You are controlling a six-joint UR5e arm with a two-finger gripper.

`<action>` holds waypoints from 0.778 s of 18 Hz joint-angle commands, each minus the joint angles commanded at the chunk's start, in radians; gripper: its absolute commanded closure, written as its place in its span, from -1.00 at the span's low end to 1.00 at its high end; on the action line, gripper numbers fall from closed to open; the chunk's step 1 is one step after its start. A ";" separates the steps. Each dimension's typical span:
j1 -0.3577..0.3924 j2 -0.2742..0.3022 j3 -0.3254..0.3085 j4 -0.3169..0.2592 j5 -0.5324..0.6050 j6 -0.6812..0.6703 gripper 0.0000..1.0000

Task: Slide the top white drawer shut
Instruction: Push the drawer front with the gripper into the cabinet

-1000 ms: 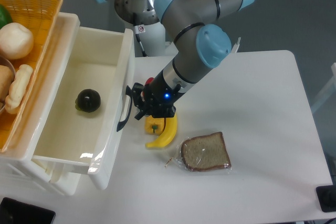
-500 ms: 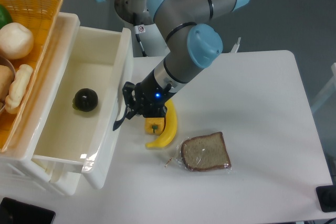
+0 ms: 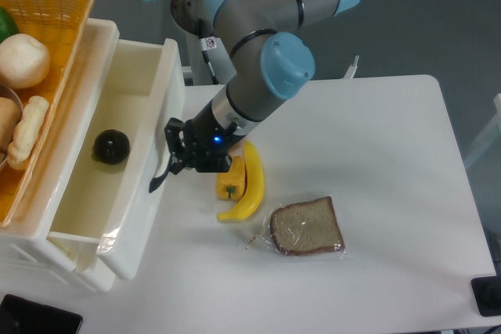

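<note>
Here our end effector [image 3: 174, 158] presses the handle [image 3: 162, 175] of the top drawer [image 3: 149, 193], which lies toward the counter's left edge; finger state unclear.

The UR5e arm [image 3: 262, 76] reaches down from the counter's far edge toward its left edge, wrist angled low, blue light glowing. The dark gripper [image 3: 174, 154] points left; its finger spacing cannot be made out.

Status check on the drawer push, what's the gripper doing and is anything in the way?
Gripper against the top white drawer at its handle; jaw state unclear. Drawer partly open, dark round object inside. Nothing seen blocking.
</note>
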 joint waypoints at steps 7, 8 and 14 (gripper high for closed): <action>-0.035 -0.003 -0.003 -0.002 0.000 -0.034 1.00; -0.043 -0.003 -0.005 0.000 0.000 -0.038 1.00; -0.089 -0.005 -0.014 0.003 -0.002 -0.069 1.00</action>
